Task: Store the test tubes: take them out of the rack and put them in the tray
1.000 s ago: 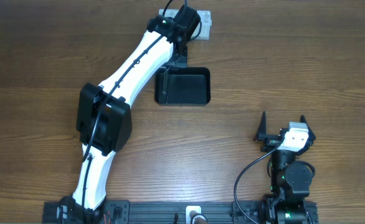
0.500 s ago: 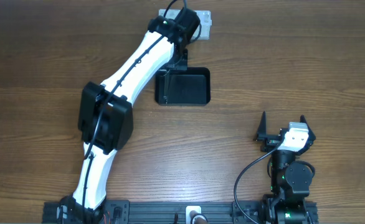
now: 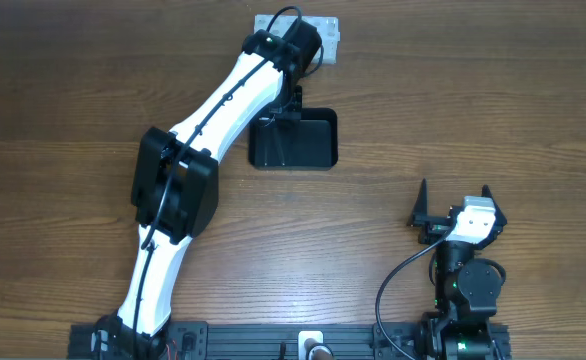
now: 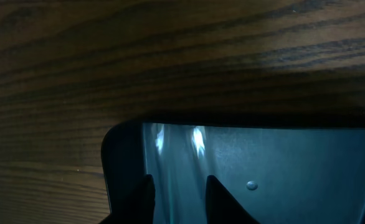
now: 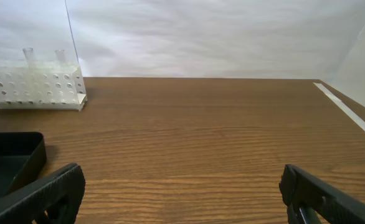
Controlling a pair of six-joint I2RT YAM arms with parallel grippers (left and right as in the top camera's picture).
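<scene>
My left gripper [image 4: 176, 200] hangs over the left end of the black tray [image 4: 294, 162], opening around a clear test tube [image 4: 179, 158] that points down into the tray. In the top view the left gripper [image 3: 285, 108] is at the tray's [image 3: 318, 158] far left corner, just in front of the clear rack [image 3: 328, 35]. The rack [image 5: 36, 87] has two tubes [image 5: 28, 55] standing in it. My right gripper [image 5: 182, 179] rests open near its base, well away from the tray, with nothing between its fingers.
The wooden table lies bare between the tray and the right gripper [image 3: 453, 192]. A white wall stands behind the rack. A strip of white tape [image 5: 347, 115] marks the table's far right side.
The left arm has lowered slightly, carrying the tube further into the tray. The right arm has not moved.
</scene>
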